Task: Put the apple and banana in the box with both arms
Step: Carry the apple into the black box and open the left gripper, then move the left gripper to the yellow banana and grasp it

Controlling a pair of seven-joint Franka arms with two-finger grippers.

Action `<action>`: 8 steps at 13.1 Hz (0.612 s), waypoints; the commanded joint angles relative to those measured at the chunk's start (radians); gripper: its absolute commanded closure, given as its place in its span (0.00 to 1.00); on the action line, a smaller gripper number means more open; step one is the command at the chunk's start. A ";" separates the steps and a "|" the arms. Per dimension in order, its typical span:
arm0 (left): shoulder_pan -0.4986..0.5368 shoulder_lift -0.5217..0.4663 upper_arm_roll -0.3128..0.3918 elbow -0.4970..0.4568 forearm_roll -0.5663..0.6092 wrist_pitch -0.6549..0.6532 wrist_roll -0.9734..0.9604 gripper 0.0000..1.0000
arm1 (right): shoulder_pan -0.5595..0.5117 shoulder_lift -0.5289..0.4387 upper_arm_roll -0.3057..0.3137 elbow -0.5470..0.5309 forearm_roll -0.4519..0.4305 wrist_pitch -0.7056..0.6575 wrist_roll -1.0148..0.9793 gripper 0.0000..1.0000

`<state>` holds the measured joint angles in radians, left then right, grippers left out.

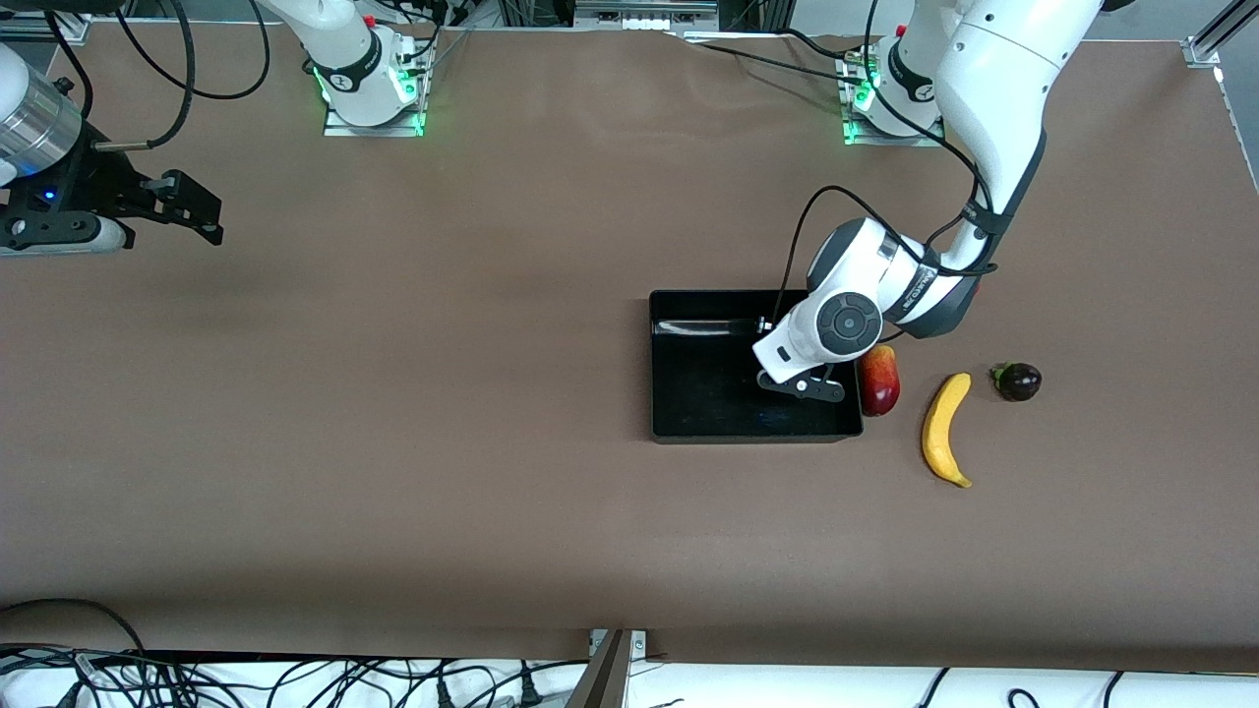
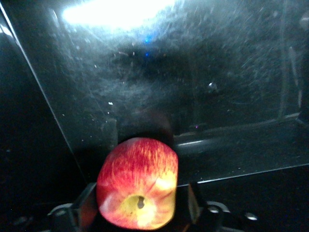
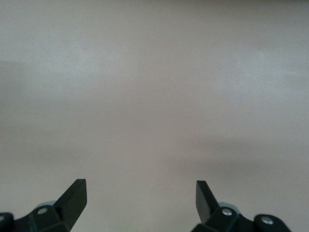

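Nearest the front camera, toward the left arm's end of the table, lies the curved yellow banana (image 1: 946, 430) with a brownish tip, flat on the brown table (image 1: 393, 442). A little farther from the camera sits a small dark purple round fruit (image 1: 1018, 382), and between the banana and the bin an elongated dark red-yellow fruit (image 1: 879, 380) rests just beside the bin's wall. The shallow rectangular glossy black box (image 1: 689, 413) stands beside these, toward the middle of the table.

The left gripper (image 2: 140, 212) is lowered into the box at the end nearest the elongated fruit. In the left wrist view the small round apple (image 2: 137, 189), red with yellow mottling, stem dimple facing the camera, sits between its black fingers (image 2: 83, 205), above the scuffed black floor of the box; whether the pads press on the apple or stand off it cannot be told.

The right gripper (image 1: 197, 211) waits over bare table at the right arm's end, its fingers (image 3: 72, 195) spread wide with nothing between them.
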<state>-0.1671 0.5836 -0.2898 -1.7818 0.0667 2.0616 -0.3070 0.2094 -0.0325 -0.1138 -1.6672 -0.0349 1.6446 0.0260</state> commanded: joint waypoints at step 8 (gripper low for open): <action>0.174 -0.004 0.049 0.312 0.146 -0.218 0.356 0.00 | -0.010 0.008 0.013 0.021 -0.002 -0.002 -0.004 0.00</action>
<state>-0.0480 0.5173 -0.2400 -1.4904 0.1244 1.7893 -0.0621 0.2095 -0.0323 -0.1114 -1.6660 -0.0349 1.6462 0.0259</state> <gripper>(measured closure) 0.000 0.000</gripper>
